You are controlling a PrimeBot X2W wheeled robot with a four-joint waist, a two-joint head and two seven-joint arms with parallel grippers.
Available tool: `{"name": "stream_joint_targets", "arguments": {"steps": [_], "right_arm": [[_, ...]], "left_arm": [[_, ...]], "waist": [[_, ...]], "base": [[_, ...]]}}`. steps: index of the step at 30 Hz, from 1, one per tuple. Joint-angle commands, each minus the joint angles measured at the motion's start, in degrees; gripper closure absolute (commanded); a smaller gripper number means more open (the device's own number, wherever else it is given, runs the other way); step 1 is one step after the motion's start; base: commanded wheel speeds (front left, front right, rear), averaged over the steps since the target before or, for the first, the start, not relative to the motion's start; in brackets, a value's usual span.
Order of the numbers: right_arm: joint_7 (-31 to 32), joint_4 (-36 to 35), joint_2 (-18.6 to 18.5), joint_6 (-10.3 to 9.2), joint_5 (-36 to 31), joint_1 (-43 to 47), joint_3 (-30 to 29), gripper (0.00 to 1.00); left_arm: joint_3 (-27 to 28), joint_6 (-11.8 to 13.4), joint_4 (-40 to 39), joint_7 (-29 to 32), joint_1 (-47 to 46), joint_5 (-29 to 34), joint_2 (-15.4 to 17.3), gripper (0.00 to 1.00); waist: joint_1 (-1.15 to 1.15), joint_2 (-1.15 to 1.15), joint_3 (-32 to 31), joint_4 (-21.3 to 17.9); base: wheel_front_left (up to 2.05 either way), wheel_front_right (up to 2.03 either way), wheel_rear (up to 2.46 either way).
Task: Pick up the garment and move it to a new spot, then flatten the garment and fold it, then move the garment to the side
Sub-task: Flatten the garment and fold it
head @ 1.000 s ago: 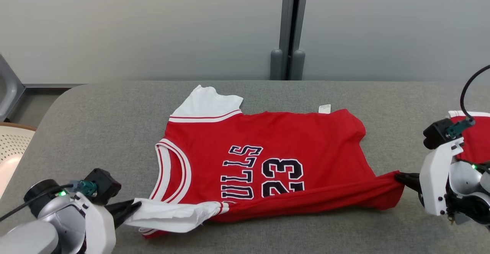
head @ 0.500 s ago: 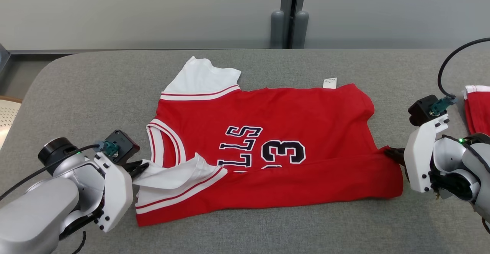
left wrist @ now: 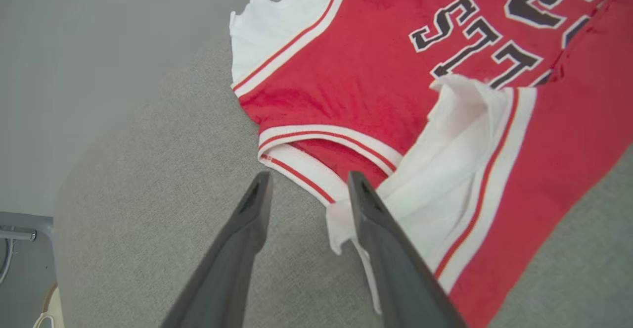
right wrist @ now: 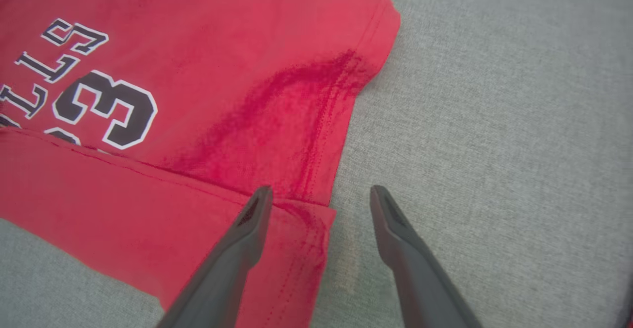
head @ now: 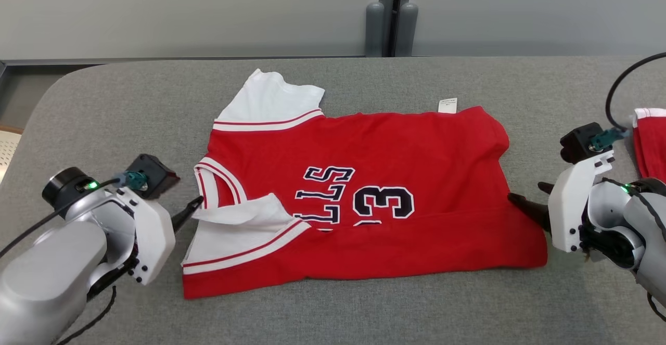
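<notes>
A red jersey garment [head: 374, 147] with white sleeves and dark "BULLS 23" lettering lies spread on the grey table [head: 104, 105]. Its near edge is folded up over the lower half of the lettering. My left gripper [head: 195, 207] stands open at the jersey's left end by the folded white sleeve [head: 239, 230]. In the left wrist view the left gripper [left wrist: 307, 177] has the sleeve [left wrist: 445, 169] resting against one finger, not pinched. My right gripper [head: 528, 196] is open at the right hem. In the right wrist view the right gripper [right wrist: 320, 189] straddles the hem's edge [right wrist: 321, 169] without clamping it.
Another red and white piece of cloth [head: 650, 142] lies at the table's right edge, behind my right arm. A grey post [head: 385, 17] stands behind the table against a pale wall. The table's left corner is rounded.
Both grippers carried the near edge up over the jersey, then opened and let go; the fold's white left end is still rumpled. The head camera has tilted down.
</notes>
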Motion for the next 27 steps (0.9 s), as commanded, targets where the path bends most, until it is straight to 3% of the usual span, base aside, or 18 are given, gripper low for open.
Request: {"name": "stream_joint_targets", "arguments": {"steps": [1,6,7,8,12,15,19,23,25,27], "right_arm": [[-1.9,0.7,0.0,-0.02,0.0,0.4,-0.4,0.00],[-12.5,2.7,1.2,-0.02,0.2,1.7,-3.2,0.00],[-15.6,3.3,1.3,-0.02,-0.4,1.8,-4.0,0.00],[-22.5,4.2,2.1,-0.02,-0.6,2.7,-5.9,0.00],[-34.0,6.3,2.8,-0.02,-3.7,5.0,-8.0,0.00],[-36.4,7.2,3.9,-0.02,-6.9,6.9,-11.0,0.00],[-36.6,2.4,5.6,-0.02,-15.9,11.6,-25.3,0.00],[-36.5,-5.2,10.2,-0.01,-26.6,21.6,-41.6,0.00],[-36.5,-9.1,13.1,-0.01,-31.8,27.1,-47.6,0.00],[-36.5,-10.9,14.8,-0.01,-34.2,29.8,-49.9,0.00]], "left_arm": [[0.5,0.0,2.0,-1.8,-1.4,-0.2,-0.5,0.00],[4.2,2.5,7.8,-10.9,-0.2,-1.5,-3.4,0.00],[5.6,3.9,8.4,-14.0,-0.1,-1.8,-3.9,0.00],[8.6,6.5,9.4,-17.6,0.8,-2.7,-5.1,0.00],[17.6,10.5,5.9,-19.1,2.9,-2.8,-6.7,0.00],[26.8,13.9,-0.7,-19.0,8.5,1.2,-7.0,0.00],[40.0,16.9,-10.5,-19.0,17.6,6.2,-9.5,0.00],[49.8,17.0,-17.5,-19.0,27.6,11.6,-14.2,0.00],[53.9,16.5,-20.0,-19.0,31.8,13.8,-17.1,0.00],[55.6,15.8,-21.0,-19.0,33.9,14.9,-18.8,0.00]], "waist": [[0.00,0.00,-0.3,0.0],[0.00,0.00,-2.0,0.4],[0.00,0.00,-2.4,0.6],[0.00,0.00,-3.4,0.9],[0.00,0.00,-5.5,1.5],[0.00,0.00,-6.8,1.8],[0.00,0.00,-7.8,1.6],[0.00,0.00,-8.5,1.5],[0.00,0.00,-8.6,1.5],[0.00,0.00,-8.7,1.4]], "base": [[0.00,0.00,0.00],[0.00,0.00,0.00],[0.00,0.00,0.00],[0.00,0.00,0.00],[0.00,0.00,0.00],[0.00,0.00,0.00],[0.00,0.00,0.00],[0.00,0.00,0.00],[0.00,0.00,0.00],[0.00,0.00,0.00]]}}
